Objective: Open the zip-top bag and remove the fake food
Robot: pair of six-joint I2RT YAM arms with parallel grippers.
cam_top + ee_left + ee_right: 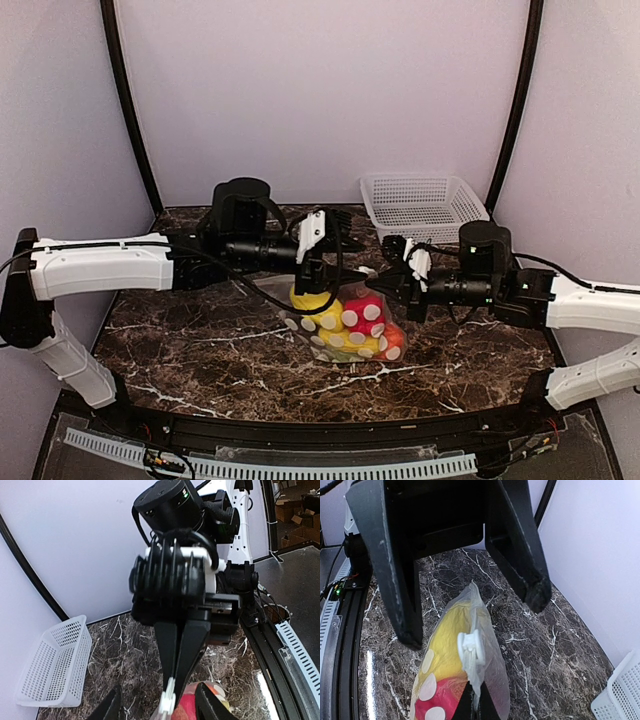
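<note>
Right claw (pixel 472 707) pinching zip-top bag (pixel 492 687) rim, left claw (pixel 474 620) spread astride it

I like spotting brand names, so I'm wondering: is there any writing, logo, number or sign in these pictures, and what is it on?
No text can be read anywhere.
The bag bears only white dots, no letters.
The basket is plain white, no label visible.
The cardboard boxes in the background are too blurred to tell.
</note>
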